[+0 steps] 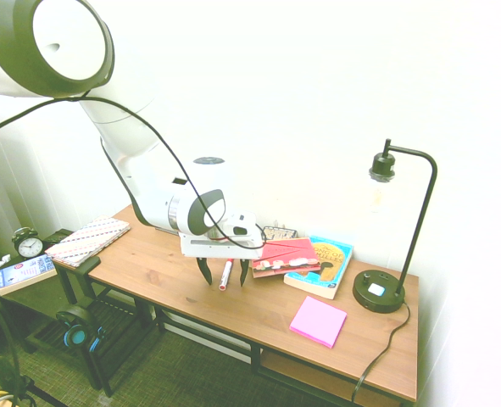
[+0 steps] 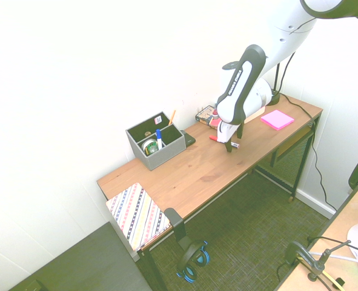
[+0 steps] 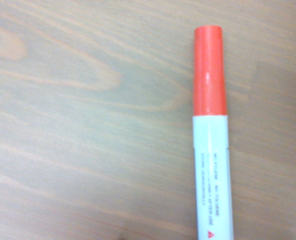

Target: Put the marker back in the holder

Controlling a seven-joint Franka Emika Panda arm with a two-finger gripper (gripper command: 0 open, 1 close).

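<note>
The tool (image 1: 224,278) is hovering with its fingers spread wide, and the red-capped marker (image 1: 225,275) is lying on the worktop (image 1: 169,273) between them.

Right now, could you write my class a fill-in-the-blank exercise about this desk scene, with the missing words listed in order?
1. The marker lying on the desk has a ____ cap.
2. The gripper is ____, its fingers apart above the desk.
3. The marker standing in the grey holder has a ____ cap.
4. The square pad of sticky notes is ____.

Missing words: red; open; blue; pink
</note>
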